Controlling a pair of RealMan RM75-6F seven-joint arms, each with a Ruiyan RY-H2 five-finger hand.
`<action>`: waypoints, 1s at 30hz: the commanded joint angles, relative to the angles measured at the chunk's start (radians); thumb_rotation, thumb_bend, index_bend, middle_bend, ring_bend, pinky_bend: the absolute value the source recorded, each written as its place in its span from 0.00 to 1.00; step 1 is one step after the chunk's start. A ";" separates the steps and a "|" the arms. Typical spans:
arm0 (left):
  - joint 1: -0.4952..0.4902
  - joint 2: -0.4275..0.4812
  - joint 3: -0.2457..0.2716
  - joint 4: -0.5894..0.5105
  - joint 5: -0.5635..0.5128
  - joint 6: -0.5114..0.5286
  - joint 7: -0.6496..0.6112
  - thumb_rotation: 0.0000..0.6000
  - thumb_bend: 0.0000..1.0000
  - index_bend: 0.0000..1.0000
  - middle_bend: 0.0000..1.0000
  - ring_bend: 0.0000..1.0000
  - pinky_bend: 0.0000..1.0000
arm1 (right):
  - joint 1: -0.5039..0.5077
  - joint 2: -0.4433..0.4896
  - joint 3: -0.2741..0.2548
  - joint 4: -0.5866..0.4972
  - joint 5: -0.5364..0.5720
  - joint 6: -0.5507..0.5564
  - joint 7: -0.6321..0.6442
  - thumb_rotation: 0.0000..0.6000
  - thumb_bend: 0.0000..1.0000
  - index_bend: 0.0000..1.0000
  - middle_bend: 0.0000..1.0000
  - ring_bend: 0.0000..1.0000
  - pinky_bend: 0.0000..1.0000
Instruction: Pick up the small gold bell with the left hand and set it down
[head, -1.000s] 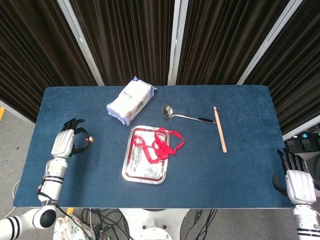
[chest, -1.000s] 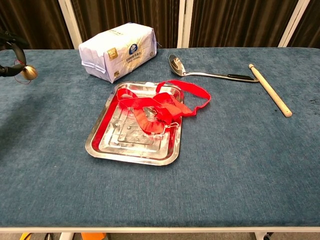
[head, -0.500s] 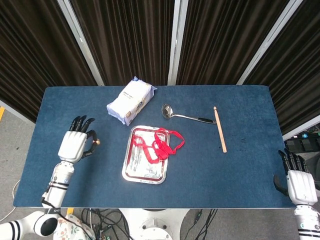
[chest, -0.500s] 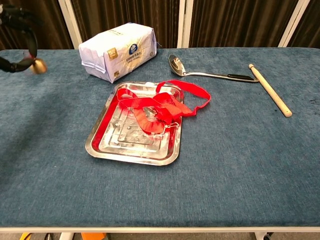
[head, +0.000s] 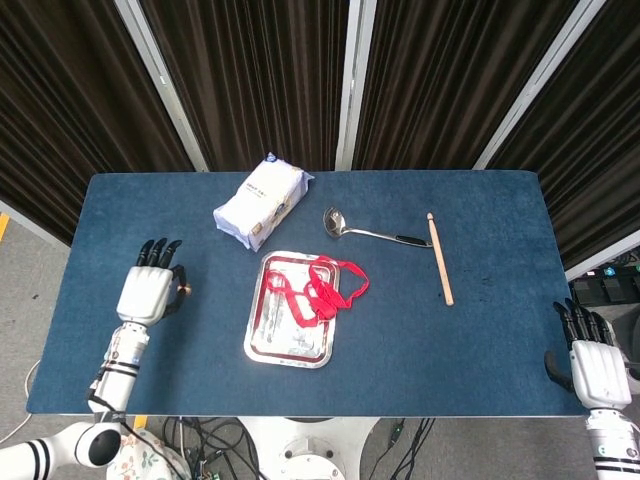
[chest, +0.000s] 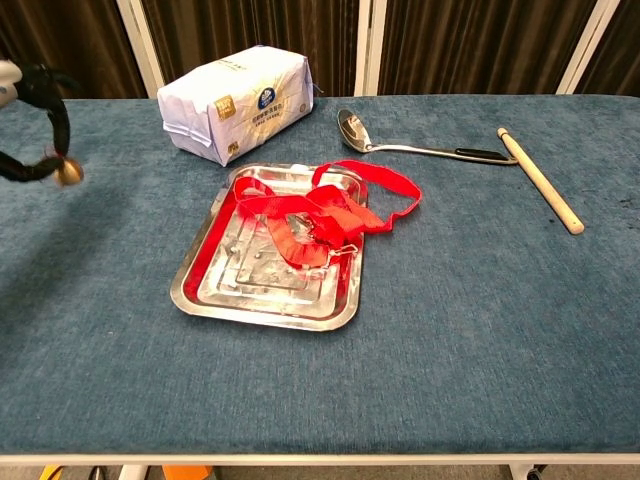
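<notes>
Small gold bell (chest: 67, 174): round, shiny, brass-coloured. It is pinched between dark fingertips (chest: 52, 160) of the left hand (head: 147, 292), raised above the blue table's left side, well apart from the steel tray.

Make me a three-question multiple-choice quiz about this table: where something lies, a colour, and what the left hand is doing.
1. Where does the red ribbon lie?
A. on the metal tray
B. on the white packet
C. beside the wooden stick

2. What colour is the table cover?
A. green
B. blue
C. grey

3. What is the left hand doing?
A. resting flat on the tray
B. holding the ladle
C. holding the small gold bell

Answers: 1 A, the ribbon is heaped on the tray; 2 B, the cloth is dark blue; 3 C, the bell sits between its fingertips.
</notes>
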 joint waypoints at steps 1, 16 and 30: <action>0.023 0.070 -0.026 -0.102 -0.089 -0.045 -0.146 1.00 0.54 0.64 0.02 0.00 0.00 | 0.001 -0.002 0.002 0.005 0.011 -0.008 0.001 0.98 0.40 0.00 0.00 0.00 0.00; 0.013 0.073 -0.015 -0.135 -0.097 -0.104 -0.349 1.00 0.60 0.64 0.02 0.00 0.00 | 0.003 -0.001 -0.001 -0.001 0.012 -0.015 -0.003 0.98 0.40 0.00 0.00 0.00 0.00; 0.004 -0.033 0.028 -0.006 -0.007 0.058 -0.118 1.00 0.58 0.65 0.04 0.00 0.00 | 0.008 0.001 0.000 -0.001 0.021 -0.028 -0.006 0.99 0.40 0.00 0.00 0.00 0.00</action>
